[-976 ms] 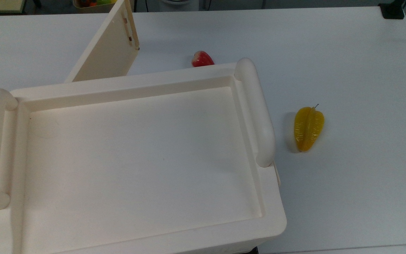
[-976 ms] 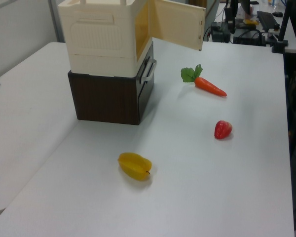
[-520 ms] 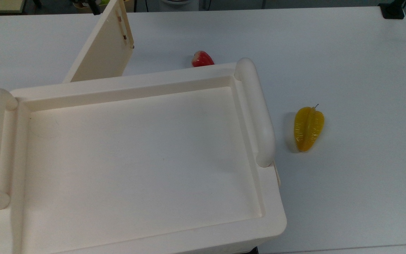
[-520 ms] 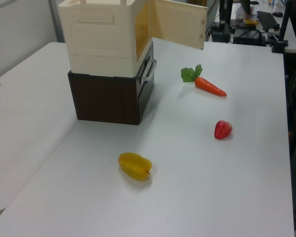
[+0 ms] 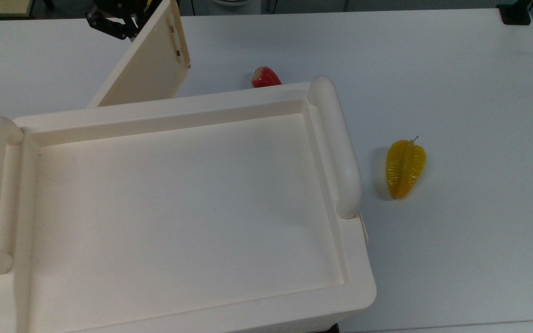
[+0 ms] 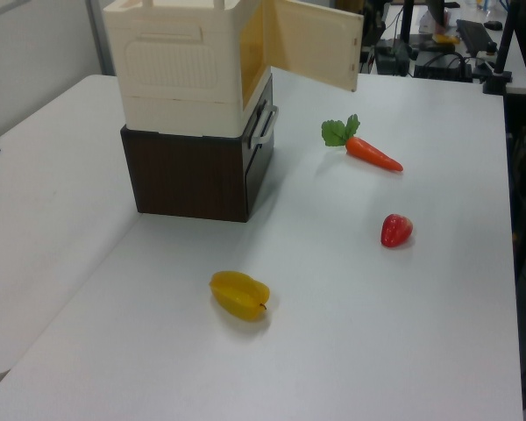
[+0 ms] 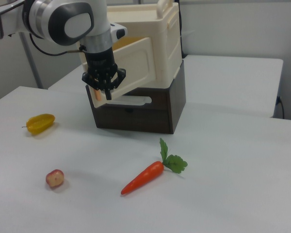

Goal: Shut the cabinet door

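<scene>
White tabletop (image 7: pixel 233 160) spreads under everything we see, with desks and cables behind it. Biggest on it is the cabinet (image 5: pixel 178 208), a cream unit on a dark brown base (image 6: pixel 193 175), standing just behind our pincer (image 7: pixel 105 92) in the right view. Its cabinet door (image 7: pixel 131 65) stands ajar, hinged at the cabinet and swung outward, its free edge right at our pincer; the slim handle (image 5: pixel 176 39) sits near that edge. In the top view our pincer (image 5: pixel 118 21) presses against the door's outer face. Its fingers are closed.

Compared with half a second ago, the arm has come into the top view beside the door, and the door's free edge has shifted a little toward the cabinet. We judge the closing push has just begun, with most of the swing left.

Well apart from our pincer lie a carrot (image 7: pixel 145 177), a yellow starfruit (image 7: pixel 40 123) and a small red fruit (image 7: pixel 55 178), none in the door's path.
</scene>
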Available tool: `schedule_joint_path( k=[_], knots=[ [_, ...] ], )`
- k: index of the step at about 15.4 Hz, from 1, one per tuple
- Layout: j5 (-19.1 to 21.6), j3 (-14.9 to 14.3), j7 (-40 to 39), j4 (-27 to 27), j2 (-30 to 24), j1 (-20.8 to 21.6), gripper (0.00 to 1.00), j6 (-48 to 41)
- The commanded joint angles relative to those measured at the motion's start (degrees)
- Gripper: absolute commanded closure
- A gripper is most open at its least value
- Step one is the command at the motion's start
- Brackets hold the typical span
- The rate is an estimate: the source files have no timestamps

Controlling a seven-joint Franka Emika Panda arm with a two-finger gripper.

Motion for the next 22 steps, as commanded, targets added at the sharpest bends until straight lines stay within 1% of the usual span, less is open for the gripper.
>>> schedule_joint_path(
  k=[1,4,7,11,14,16,19,22],
  knots=[
    [2.8,-0.5,-4.6,-0.7,0.1,2.5,1.0,3.7],
    [3.0,-0.5,-4.2,-0.6,1.3,5.0,1.0,5.8],
    [4.4,-0.5,-3.0,-0.6,2.4,7.6,1.0,10.5],
    [5.2,-0.5,0.8,-0.6,3.8,9.4,1.0,16.6],
    [5.3,-0.5,4.9,-0.6,3.9,11.2,1.0,21.7],
    [5.5,-0.5,8.1,-0.6,5.0,11.7,1.0,25.4],
    [5.4,-0.4,14.6,-0.6,7.3,14.2,1.0,34.3],
    [5.6,-0.4,19.9,-0.5,9.2,14.3,1.0,38.9]
  ],
)
